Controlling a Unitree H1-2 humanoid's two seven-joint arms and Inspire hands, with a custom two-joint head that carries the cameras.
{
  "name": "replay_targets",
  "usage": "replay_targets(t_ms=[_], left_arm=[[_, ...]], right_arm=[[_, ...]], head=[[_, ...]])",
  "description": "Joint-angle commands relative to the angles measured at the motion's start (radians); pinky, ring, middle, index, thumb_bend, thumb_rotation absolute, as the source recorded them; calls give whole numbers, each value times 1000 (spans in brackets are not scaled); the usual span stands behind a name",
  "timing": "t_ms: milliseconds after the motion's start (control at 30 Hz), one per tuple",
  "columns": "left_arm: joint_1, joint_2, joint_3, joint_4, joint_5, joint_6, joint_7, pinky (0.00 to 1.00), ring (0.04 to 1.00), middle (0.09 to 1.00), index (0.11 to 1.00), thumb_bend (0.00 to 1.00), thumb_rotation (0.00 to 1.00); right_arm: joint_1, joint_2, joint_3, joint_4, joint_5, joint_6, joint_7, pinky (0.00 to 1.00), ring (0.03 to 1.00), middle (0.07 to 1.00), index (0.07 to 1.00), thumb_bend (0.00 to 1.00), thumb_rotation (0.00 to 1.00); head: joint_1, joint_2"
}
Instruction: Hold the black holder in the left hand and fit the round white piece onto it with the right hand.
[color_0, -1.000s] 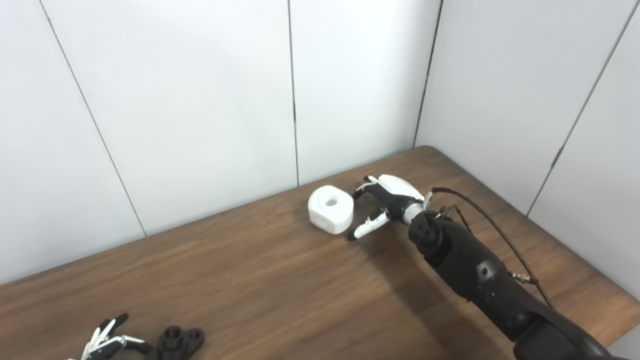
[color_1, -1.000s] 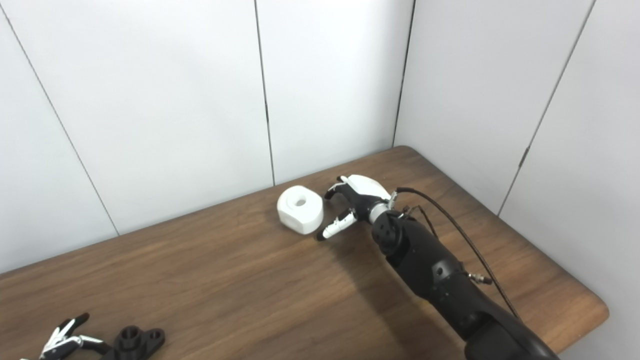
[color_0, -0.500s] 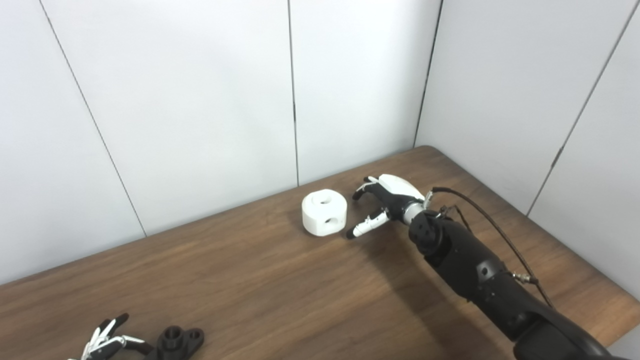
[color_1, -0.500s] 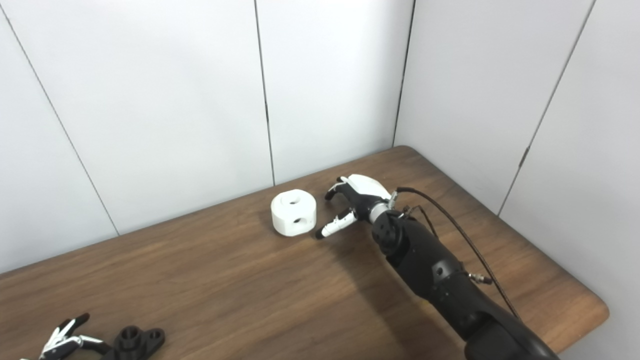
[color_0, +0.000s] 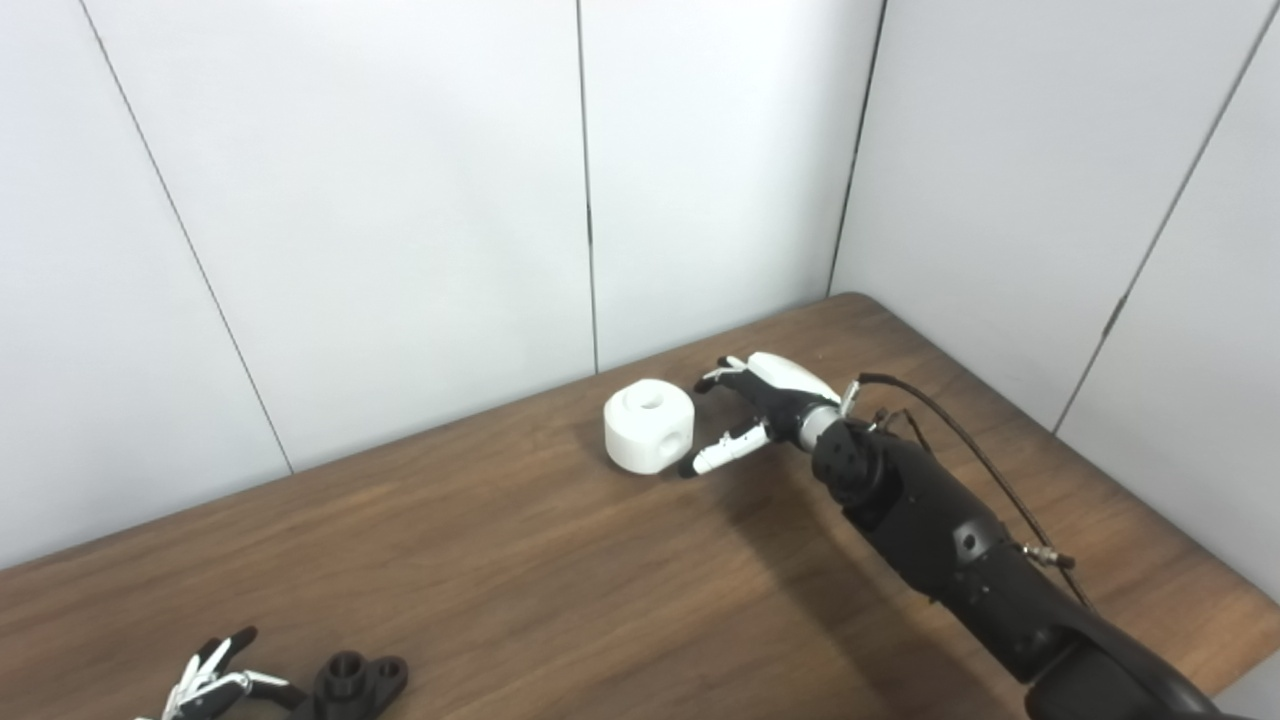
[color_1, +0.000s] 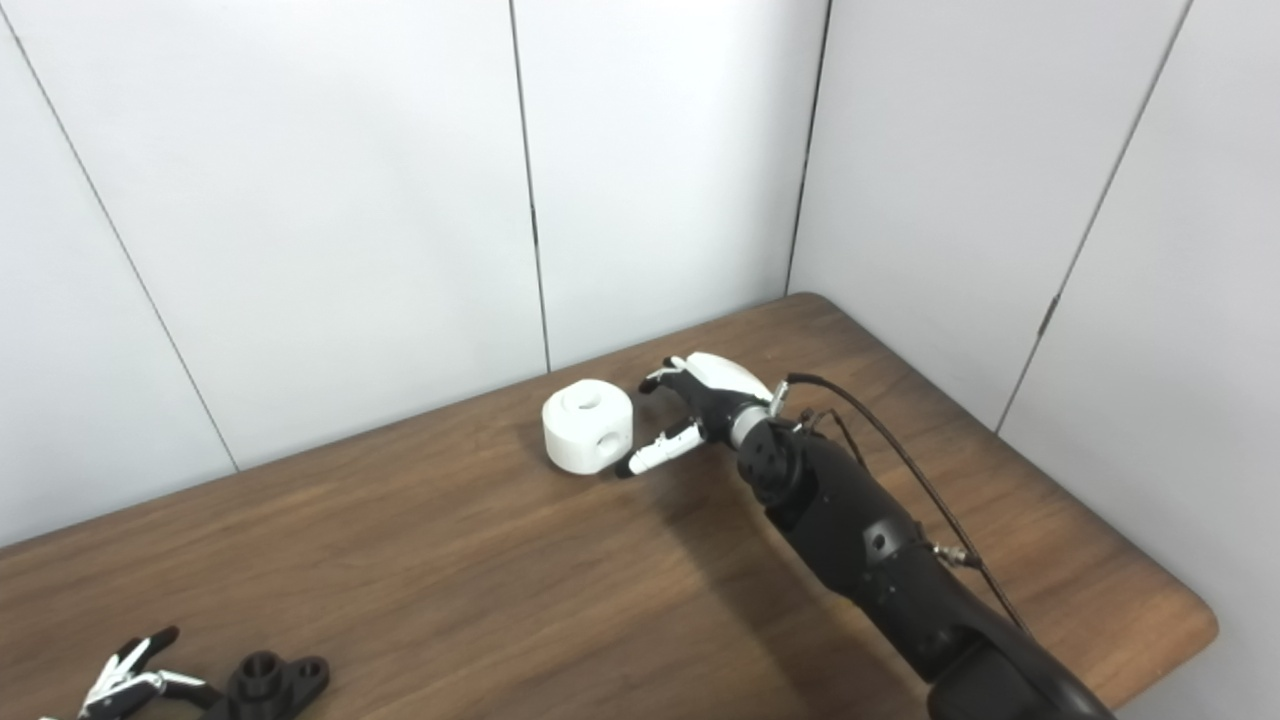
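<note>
Left eye view: right hand (color_0: 765, 400) spread, nearer upright white piece (color_0: 649, 425); left hand (color_0: 215, 680) spread.

Dark brown wood-grain table (color_0: 520, 560) with rounded corner, set against white wall panels. Round white plastic piece (color_0: 649, 425) with a top hole and a side hole stands flat near the table's far edge. Black plastic holder (color_0: 358, 681) with a raised collar lies at the near left edge, well apart from the white piece.

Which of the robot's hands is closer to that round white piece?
Right. The right hand is open just beside the round white piece; the left hand is far off at the table's near edge, by the black holder.
</note>
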Motion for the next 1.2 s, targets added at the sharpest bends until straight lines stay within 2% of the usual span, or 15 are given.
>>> replay_targets(t_ms=[0,267,700,867,1167], left_arm=[[8,12,4,-1,-3,7,-2,1000,1000,924,483,515,34],[12,12,3,-2,-2,1,-2,1000,1000,924,483,515,34],[28,9,2,-29,10,14,0,1000,1000,922,483,515,34],[43,5,0,-53,19,22,2,1000,1000,920,483,515,34],[73,2,-3,-105,49,51,0,1000,1000,916,483,516,35]], right_arm=[[-44,-29,-14,-40,-8,0,-8,985,1000,1000,905,1000,488],[-63,-29,-17,-49,-4,-8,-13,999,1000,1000,901,1000,501],[-112,-24,0,-74,-16,20,12,1000,1000,1000,907,1000,446],[-124,-40,9,-53,-2,-35,29,1000,1000,1000,896,1000,410],[-154,-106,14,-24,89,-132,177,1000,1000,1000,896,1000,344]], head=[[0,2],[9,3],[42,4],[83,6],[145,12]])
